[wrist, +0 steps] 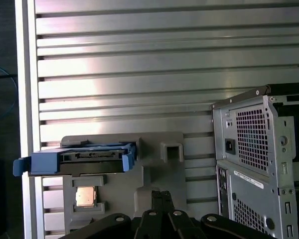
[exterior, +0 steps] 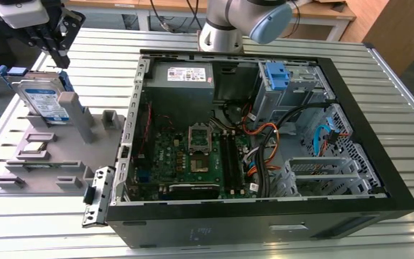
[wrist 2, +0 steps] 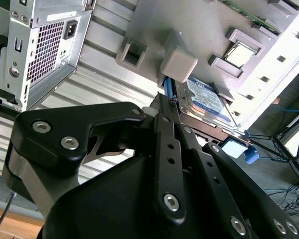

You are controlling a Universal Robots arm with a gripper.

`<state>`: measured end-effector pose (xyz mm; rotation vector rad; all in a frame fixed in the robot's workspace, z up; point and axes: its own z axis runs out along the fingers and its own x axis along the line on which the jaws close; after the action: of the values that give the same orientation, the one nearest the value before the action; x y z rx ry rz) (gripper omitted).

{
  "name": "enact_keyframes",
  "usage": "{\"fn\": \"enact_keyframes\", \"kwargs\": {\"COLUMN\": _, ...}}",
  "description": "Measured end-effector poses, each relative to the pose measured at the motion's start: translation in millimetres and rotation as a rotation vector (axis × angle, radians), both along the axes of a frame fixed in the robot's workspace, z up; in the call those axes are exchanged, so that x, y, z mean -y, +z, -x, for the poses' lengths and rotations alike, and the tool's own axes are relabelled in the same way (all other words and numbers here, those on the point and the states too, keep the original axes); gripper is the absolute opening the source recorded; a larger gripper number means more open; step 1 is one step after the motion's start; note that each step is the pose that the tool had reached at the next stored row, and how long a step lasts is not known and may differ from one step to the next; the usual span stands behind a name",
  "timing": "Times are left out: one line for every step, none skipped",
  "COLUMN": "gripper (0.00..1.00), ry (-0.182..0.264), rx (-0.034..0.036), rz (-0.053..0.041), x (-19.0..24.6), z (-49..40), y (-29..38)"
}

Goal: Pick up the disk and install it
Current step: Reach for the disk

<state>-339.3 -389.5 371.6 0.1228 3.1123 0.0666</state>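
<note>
Aluminium slats are running the full width of the table [exterior: 106, 48] and catching hard glare in the first wrist view [wrist: 139, 64]. A grey plastic fixture [exterior: 49, 162] is sitting on the slats at the exterior view's left, just beside the open computer case [exterior: 228, 229].

The disk [exterior: 45, 102] is standing on edge in a slot of that fixture, with its white-and-blue label facing out and the blue caddy framing it. It is showing edge-on in the first wrist view [wrist: 92, 155] and label-side in the second wrist view [wrist 2: 204, 99].

The tool [exterior: 60, 58] is hanging over the fixture near the disk, not touching it. Its fingers are pressed together and gripping nothing, and the tips are meeting in both wrist views [wrist: 162, 194] [wrist 2: 165, 102].

A small square chip [wrist: 84, 196] is lying flat in a fixture pocket close to the disk.

The case is lying on its side with the lid off, exposing a green motherboard [exterior: 192, 156]. A blue bracket [exterior: 275, 75] is sitting in a bay at its far corner. The arm base [exterior: 225, 27] is standing at the table's far edge behind the case.

A wood-topped table [exterior: 315, 11] is standing beyond that, and loose cables [wrist 2: 289, 199] are trailing over the dark floor.
</note>
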Motion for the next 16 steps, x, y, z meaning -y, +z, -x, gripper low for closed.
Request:
{"fn": "enact_keyframes", "kwargs": {"gripper": 0.11, "ry": 0.0, "rx": 0.0, "rz": 0.0, "x": 0.0, "z": 0.0, "y": 0.0}}
{"fn": "enact_keyframes", "kwargs": {"gripper": 0.11, "ry": 0.0, "rx": 0.0001, "rz": 0.0002, "x": 0.0, "z": 0.0, "y": 0.0}}
{"fn": "enact_keyframes", "kwargs": {"gripper": 0.11, "ry": 0.0, "rx": 0.0002, "rz": 0.0019, "x": -0.1, "z": 0.0, "y": -0.1}}
{"fn": "enact_keyframes", "kwargs": {"gripper": 0.11, "ry": 0.0, "rx": -0.0002, "rz": 0.0068, "x": -0.1, "z": 0.0, "y": -0.1}}
{"fn": "enact_keyframes", "kwargs": {"gripper": 0.11, "ry": 0.0, "rx": -0.0002, "rz": 0.0119, "x": -0.1, "z": 0.0, "y": -0.2}}
{"fn": "enact_keyframes", "kwargs": {"gripper": 0.11, "ry": 0.001, "rx": -0.0006, "rz": 0.0176, "x": 0.0, "z": 0.0, "y": -0.4}}
{"fn": "enact_keyframes", "kwargs": {"gripper": 0.11, "ry": 0.001, "rx": -0.0009, "rz": 0.0219, "x": 0.0, "z": 0.0, "y": -0.7}}
{"fn": "enact_keyframes", "kwargs": {"gripper": 0.11, "ry": 0.001, "rx": -0.001, "rz": 0.0228, "x": 0.1, "z": 0.0, "y": -1.0}}
{"fn": "enact_keyframes", "kwargs": {"gripper": 0.11, "ry": 0.001, "rx": -0.0011, "rz": 0.0229, "x": 0.0, "z": -0.1, "y": -1.2}}
{"fn": "enact_keyframes", "kwargs": {"gripper": 0.11, "ry": 0.001, "rx": -0.0011, "rz": 0.023, "x": 0.0, "z": 0.0, "y": -1.4}}
{"fn": "enact_keyframes", "kwargs": {"gripper": 0.11, "ry": 0.001, "rx": -0.001, "rz": 0.0225, "x": 0.0, "z": 0.1, "y": -1.7}}
{"fn": "enact_keyframes", "kwargs": {"gripper": 0.11, "ry": 0.001, "rx": -0.0011, "rz": 0.0193, "x": 0.0, "z": 0.3, "y": -2.0}}
{"fn": "enact_keyframes", "kwargs": {"gripper": 0.11, "ry": 0.001, "rx": -0.001, "rz": 0.0153, "x": -0.1, "z": 0.5, "y": -2.3}}
{"fn": "enact_keyframes", "kwargs": {"gripper": 0.11, "ry": 0.001, "rx": -0.001, "rz": 0.0117, "x": -0.1, "z": 0.8, "y": -2.6}}
{"fn": "enact_keyframes", "kwargs": {"gripper": 0.11, "ry": 0.001, "rx": -0.001, "rz": 0.0091, "x": -0.1, "z": 1.2, "y": -2.8}}
{"fn": "enact_keyframes", "kwargs": {"gripper": 0.11, "ry": 0.001, "rx": -0.001, "rz": 0.0078, "x": 0.0, "z": 1.7, "y": -3.1}}
